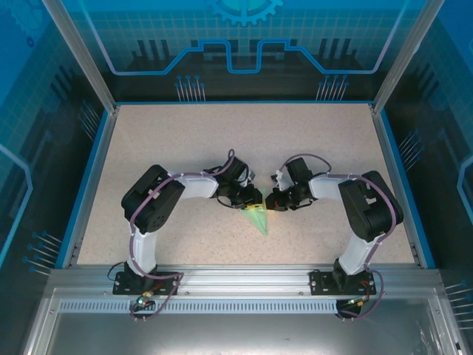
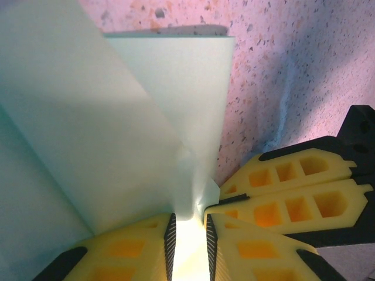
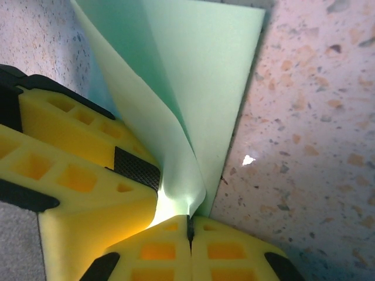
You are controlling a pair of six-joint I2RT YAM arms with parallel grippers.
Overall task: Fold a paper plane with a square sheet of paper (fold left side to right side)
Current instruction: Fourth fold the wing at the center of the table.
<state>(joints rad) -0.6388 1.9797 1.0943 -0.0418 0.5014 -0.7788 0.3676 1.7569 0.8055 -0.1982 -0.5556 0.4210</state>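
Note:
The square sheet of paper (image 1: 258, 218), pale mint green, lies mid-table folded into a narrow pointed shape, tip toward the near edge. Both grippers meet near its middle. My left gripper (image 1: 253, 198) stands on its left; in the left wrist view its jaws (image 2: 190, 221) are a narrow gap apart, with a raised flap of the paper (image 2: 117, 129) running down into that gap. My right gripper (image 1: 272, 200) stands on its right, and its jaws (image 3: 189, 221) are shut on a corner of the lifted flap (image 3: 199, 70). The right fingers (image 2: 281, 199) almost touch the left ones (image 3: 70, 146).
The speckled beige table (image 1: 185, 140) is bounded by a blue rim, with glass walls behind and at both sides. The arm bases sit on the metal rail (image 1: 236, 277) at the near edge.

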